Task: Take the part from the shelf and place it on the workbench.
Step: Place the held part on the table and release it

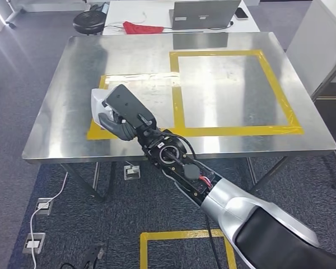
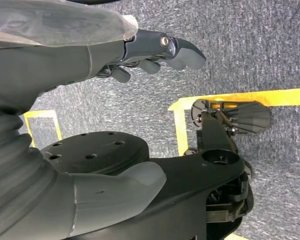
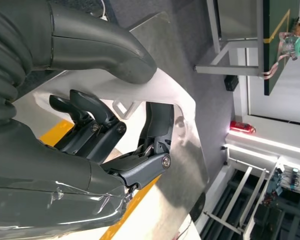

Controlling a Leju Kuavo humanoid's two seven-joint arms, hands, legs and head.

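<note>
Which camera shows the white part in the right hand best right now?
The right wrist view: the white part sits close up, gripped between thumb and fingers of the right hand. In the head view, the part peeks out behind the hand over the steel workbench. The left wrist view looks at carpet.

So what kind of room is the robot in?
Probably a robot test lab or workshop. There's a steel workbench marked with yellow tape squares, a desk with a laptop behind it, and grey carpet with floor sockets.
</note>
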